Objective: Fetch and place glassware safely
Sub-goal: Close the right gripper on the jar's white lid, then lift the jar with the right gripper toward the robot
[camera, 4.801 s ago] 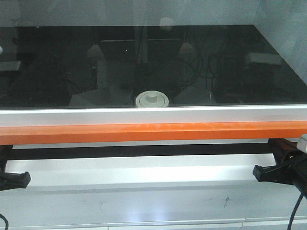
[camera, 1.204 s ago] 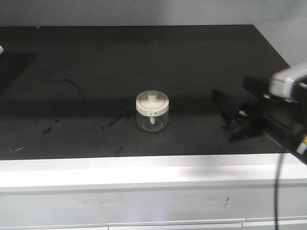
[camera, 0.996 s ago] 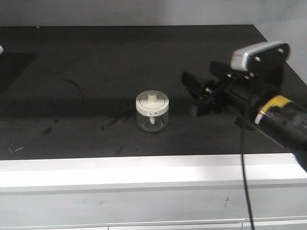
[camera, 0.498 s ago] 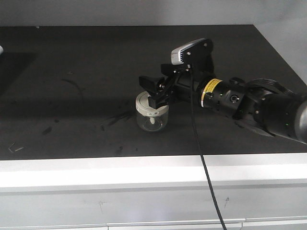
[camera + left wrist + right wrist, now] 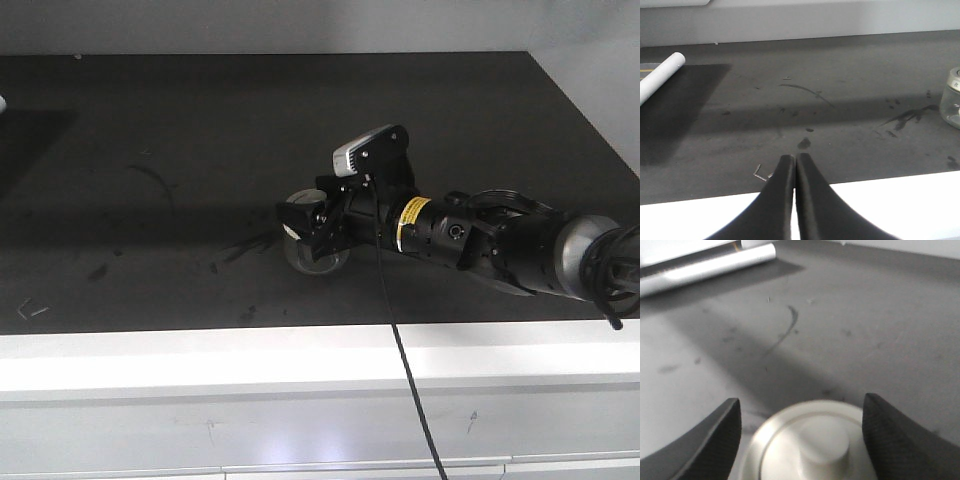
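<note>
Reaching in from the right in the front view, the right hand [image 5: 311, 226] is straddling the jar [image 5: 318, 262] on the dark worktop [image 5: 180, 110]. In the left wrist view, the left hand [image 5: 793, 165] is hovering with its fingers pressed together, the jar sitting well off to its right and a white tube [image 5: 660, 75] far to its left. In the right wrist view, the right hand is spreading wide, with the jar's lid [image 5: 812, 440] lying between its fingers [image 5: 715, 440] and gaps showing on both sides.
</note>
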Motion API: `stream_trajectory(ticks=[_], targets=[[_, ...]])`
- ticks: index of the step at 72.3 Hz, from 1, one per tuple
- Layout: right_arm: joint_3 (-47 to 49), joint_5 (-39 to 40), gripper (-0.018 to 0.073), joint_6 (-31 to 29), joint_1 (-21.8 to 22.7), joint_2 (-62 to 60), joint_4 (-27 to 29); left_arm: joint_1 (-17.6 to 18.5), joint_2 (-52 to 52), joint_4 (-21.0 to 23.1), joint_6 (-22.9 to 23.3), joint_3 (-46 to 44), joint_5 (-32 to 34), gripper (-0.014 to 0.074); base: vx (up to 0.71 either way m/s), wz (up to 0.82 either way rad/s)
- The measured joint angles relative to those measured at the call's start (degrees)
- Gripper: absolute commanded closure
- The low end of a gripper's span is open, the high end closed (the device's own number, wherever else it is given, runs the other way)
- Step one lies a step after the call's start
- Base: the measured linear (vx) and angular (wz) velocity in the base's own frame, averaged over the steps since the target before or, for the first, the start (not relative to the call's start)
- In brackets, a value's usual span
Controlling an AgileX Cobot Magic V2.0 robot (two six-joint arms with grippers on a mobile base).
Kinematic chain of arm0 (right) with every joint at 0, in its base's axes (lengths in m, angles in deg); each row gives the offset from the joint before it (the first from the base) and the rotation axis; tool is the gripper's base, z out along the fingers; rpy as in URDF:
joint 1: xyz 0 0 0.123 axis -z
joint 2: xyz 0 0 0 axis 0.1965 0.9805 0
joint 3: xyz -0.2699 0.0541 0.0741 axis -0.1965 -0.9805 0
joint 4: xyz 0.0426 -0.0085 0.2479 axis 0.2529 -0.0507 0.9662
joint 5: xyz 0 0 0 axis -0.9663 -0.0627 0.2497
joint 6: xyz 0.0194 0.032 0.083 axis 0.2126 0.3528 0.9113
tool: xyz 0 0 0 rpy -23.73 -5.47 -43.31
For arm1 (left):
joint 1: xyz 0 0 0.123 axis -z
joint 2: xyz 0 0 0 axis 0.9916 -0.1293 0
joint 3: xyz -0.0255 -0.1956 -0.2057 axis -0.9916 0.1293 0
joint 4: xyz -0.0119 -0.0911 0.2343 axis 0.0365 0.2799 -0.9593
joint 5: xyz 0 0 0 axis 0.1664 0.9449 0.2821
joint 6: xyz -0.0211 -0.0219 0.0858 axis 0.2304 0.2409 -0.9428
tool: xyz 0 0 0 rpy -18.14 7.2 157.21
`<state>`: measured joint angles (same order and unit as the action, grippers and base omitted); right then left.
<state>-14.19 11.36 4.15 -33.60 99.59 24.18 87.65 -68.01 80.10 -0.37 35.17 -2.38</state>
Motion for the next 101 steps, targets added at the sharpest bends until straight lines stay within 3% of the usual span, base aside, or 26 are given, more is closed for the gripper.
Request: stream_trajectory(ticks=[11,28,50,72,82,101], targets=[[0.6,0.9,0.0211,-0.6,0.0,1.0,0.5,0.0,0.0,0.0,0.0,0.0,0.0,0.0603,0.00,0.00],[0.7,1.5,0.0573,-1.0,0.0,1.4,0.7,0.0,0.0,0.0,0.0,0.0,0.0,0.0603,0.00,0.00],[0.8,1.2,0.0567,-0.9,0.1,0.9,0.4,0.0,0.0,0.0,0.0,0.0,0.0,0.0603,0.00,0.00],[-0.4,-0.9,0.0567,4.7,0.4,-7.6,-10.1,0.0,0.0,0.0,0.0,0.0,-0.1,0.0603,0.00,0.00],[-5.1,0.2,0.0566,6.2,0.4,-14.5,-13.3,0.0,0.0,0.0,0.0,0.0,-0.1,0.0603,0.00,0.00],[-17.7,4.2,0.0563,7.1,0.4,-28.8,-14.4,0.0,0.0,0.0,0.0,0.0,-0.1,0.0603,0.00,0.00]])
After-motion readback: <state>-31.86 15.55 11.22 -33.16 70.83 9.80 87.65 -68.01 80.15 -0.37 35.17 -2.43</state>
